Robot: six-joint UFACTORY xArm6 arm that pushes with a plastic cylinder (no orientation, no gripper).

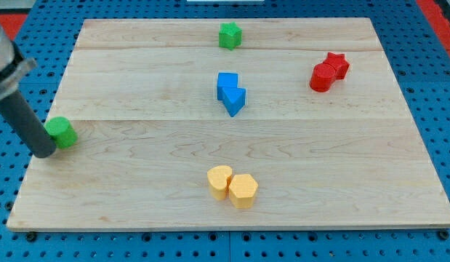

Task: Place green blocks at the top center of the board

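tip: my tip (44, 151) is a bare rod end that grasps nothing, touching the left side of a green block (62, 132) at the board's (137, 182) left edge.
other green: green star block (229, 35) at top center.

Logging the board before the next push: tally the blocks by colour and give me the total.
Green blocks: 2, a star-like one at the view's top centre and one at the view's left edge, beside my tip
Blue blocks: 2
Red blocks: 2
Yellow blocks: 2
Total: 8
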